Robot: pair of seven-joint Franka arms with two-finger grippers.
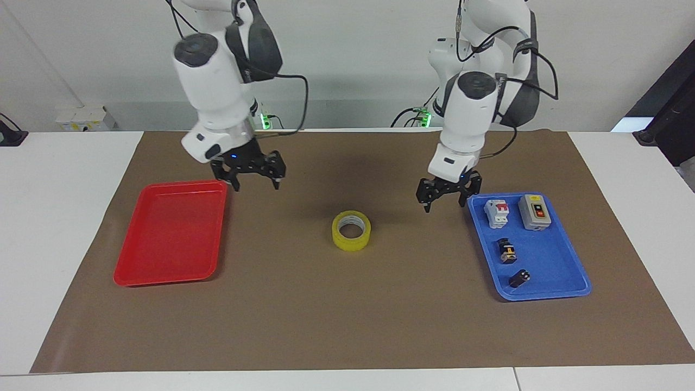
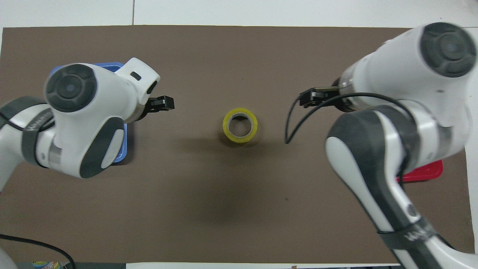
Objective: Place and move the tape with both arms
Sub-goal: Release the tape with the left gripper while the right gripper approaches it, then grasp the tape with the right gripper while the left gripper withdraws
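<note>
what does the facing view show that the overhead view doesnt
Only the facing view shows the blue tray's contents, the whole red tray, and both open pincers raised above the mat: left pincer, right pincer. Only the overhead view shows the arms covering most of both trays. Both show the tape lying flat mid-mat, untouched.

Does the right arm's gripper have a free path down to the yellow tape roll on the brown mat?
Probably yes. The right gripper hangs open over the mat beside the red tray, and only bare mat lies between it and the yellow tape roll. The left gripper is clear of it.
</note>
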